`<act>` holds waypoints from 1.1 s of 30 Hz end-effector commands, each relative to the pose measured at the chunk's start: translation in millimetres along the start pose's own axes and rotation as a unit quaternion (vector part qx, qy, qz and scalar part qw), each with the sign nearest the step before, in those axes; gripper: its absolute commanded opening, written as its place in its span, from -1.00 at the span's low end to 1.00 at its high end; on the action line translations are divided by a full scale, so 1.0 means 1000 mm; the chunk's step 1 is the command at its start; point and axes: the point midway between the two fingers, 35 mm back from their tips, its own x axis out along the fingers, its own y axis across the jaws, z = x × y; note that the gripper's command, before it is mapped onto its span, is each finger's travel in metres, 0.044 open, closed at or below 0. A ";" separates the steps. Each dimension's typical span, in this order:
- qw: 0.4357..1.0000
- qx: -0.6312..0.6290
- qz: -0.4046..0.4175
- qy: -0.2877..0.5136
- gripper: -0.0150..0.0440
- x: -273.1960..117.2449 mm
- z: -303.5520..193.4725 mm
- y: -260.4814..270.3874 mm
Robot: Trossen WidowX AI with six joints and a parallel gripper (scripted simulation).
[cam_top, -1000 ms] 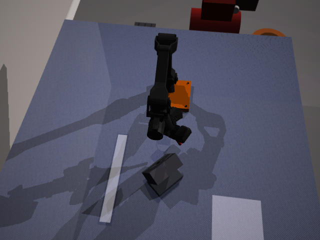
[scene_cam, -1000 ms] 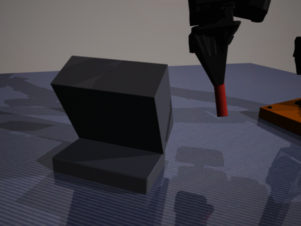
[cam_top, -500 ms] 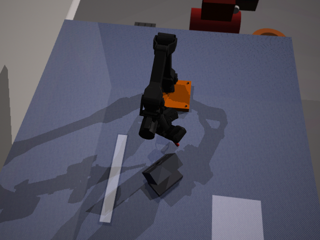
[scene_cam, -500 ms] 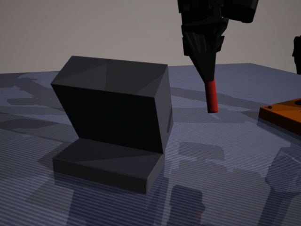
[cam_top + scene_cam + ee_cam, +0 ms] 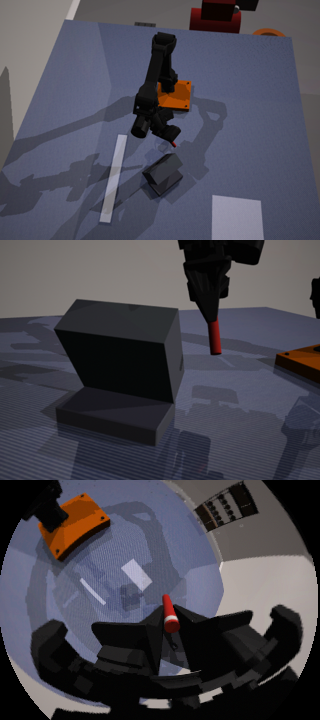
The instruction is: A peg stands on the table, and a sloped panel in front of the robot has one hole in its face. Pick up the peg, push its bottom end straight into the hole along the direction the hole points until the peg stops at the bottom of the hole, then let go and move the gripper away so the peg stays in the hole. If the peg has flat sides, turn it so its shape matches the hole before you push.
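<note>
The round red peg is held in the air, slightly tilted, its lower end free. It has a white band near one end in the wrist view. My gripper is shut on the peg. The dark grey sloped panel stands on its base block on the table; in the exterior view the peg is to its right, and in the top view the peg is just above its upper edge. The hole is not visible, as its face is turned away from the exterior camera and hidden in the other views.
The orange base plate of the arm is behind the gripper. A long pale strip and a pale rectangle show on the blue table.
</note>
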 end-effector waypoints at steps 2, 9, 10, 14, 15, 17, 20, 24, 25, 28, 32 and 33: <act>1.000 0.001 -0.013 0.002 -0.49 -0.003 -0.003 0.002; 0.999 0.004 -0.031 0.007 -0.49 -0.007 -0.009 0.006; 0.999 0.004 -0.034 0.007 -0.49 -0.008 -0.009 0.006; 0.999 0.005 -0.044 0.010 -0.49 -0.011 -0.012 0.008; 0.999 0.006 -0.046 0.011 -0.49 -0.012 -0.013 0.009; 0.999 0.006 -0.052 0.013 -0.49 -0.013 -0.014 0.010; 0.998 0.007 -0.059 0.015 -0.49 -0.015 -0.017 0.011; 0.997 0.008 -0.069 0.019 -0.49 -0.018 -0.019 0.014; 0.997 0.009 -0.072 0.020 -0.49 -0.019 -0.020 0.014; 0.997 0.009 -0.080 0.023 -0.49 -0.021 -0.022 0.016; 0.996 0.010 -0.090 0.027 -0.49 -0.024 -0.025 0.018; 0.995 0.010 -0.092 0.028 -0.49 -0.025 -0.026 0.019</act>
